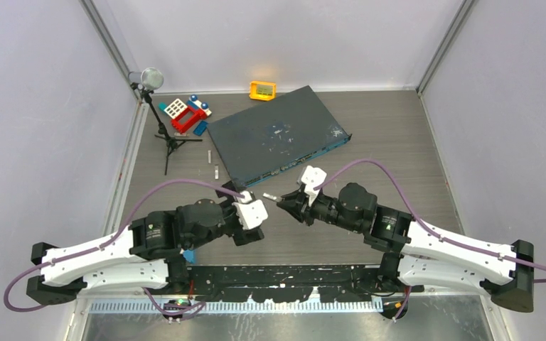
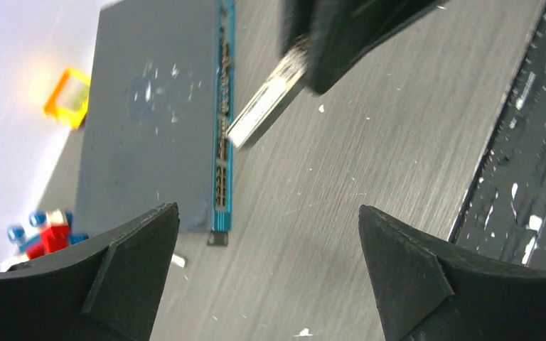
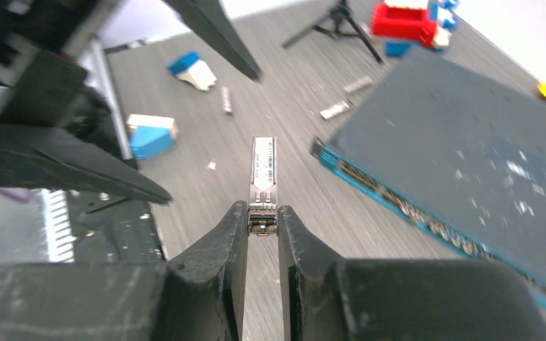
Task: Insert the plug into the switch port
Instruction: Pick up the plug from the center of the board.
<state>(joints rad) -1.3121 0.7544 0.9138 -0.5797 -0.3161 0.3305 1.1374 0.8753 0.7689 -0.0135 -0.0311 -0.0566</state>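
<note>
The plug (image 3: 263, 170), a slim silver metal module, sticks out forward from my right gripper (image 3: 263, 213), which is shut on its rear end. Both hover over the table in front of the switch (image 1: 274, 135), a flat dark-grey box with white scuffs. Its teal front face (image 3: 412, 213) carries the row of ports and lies beyond the plug. The plug's tip (image 1: 271, 197) points towards my left gripper (image 1: 254, 212). That left gripper (image 2: 269, 220) is open wide and holds nothing, with the plug (image 2: 266, 103) ahead of it, held by the right fingers (image 2: 341, 42).
An orange-yellow box (image 1: 262, 89) sits behind the switch. Toy bricks (image 1: 188, 114) and a small tripod (image 1: 163, 131) stand at the back left. Two small metal pieces (image 1: 216, 170) lie left of the switch. A blue-white block (image 3: 151, 135) lies by the black rail (image 1: 284, 277).
</note>
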